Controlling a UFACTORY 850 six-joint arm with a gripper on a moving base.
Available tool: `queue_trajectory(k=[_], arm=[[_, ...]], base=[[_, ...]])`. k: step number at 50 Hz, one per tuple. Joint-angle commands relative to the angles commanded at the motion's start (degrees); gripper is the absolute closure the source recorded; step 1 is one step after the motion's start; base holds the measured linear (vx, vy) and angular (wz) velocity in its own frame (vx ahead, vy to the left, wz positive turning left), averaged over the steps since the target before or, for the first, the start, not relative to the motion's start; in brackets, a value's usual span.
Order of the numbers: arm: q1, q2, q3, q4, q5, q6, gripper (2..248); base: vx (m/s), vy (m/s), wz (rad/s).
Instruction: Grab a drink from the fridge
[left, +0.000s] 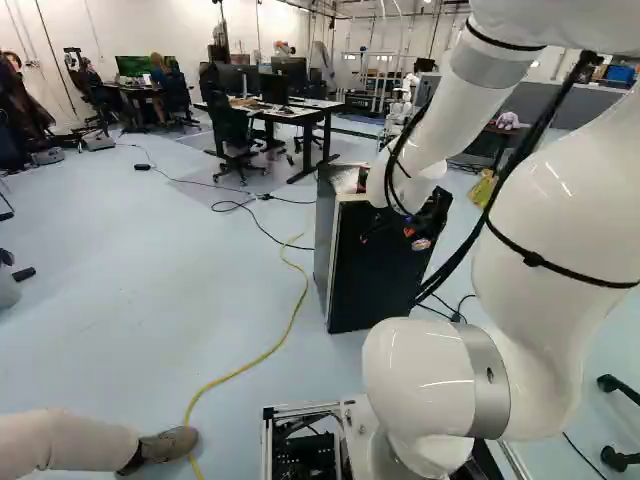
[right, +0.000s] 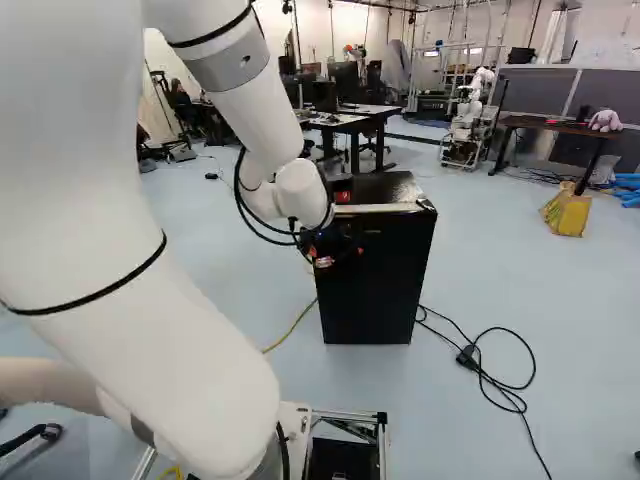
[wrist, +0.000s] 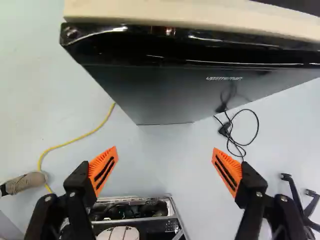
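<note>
Finds gripper (wrist: 165, 148) open and empty near the apparently shut fridge (right: 375, 290) at twelve o'clock from the base (left: 267, 445), drink seen, apparently on top; advises settling one finger (wrist: 227, 172) behind the door edge (wrist: 190, 57), then pulling gently toward six o'clock without sideways twist.

One fridge (left: 375, 270), one gripper (left: 415, 232) with two fingers (wrist: 256, 194) and two orange pads (wrist: 227, 172), one yellow cord (wrist: 92, 132), one shoe (left: 168, 446) beside the cord, one yellow bag (right: 568, 213) and one pale plush toy (right: 605, 121) were counted.
</note>
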Motion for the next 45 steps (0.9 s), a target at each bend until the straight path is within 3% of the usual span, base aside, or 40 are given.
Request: queue_trajectory(k=[18,45], arm=[[-0.4,5.0,4.9,1.7,10.7,0.0,3],[-0.5,5.6,5.5,6.9,26.9,0.0,3]], base=[[0.000,0.000,0.000],[0.000,0.000,0.000]])
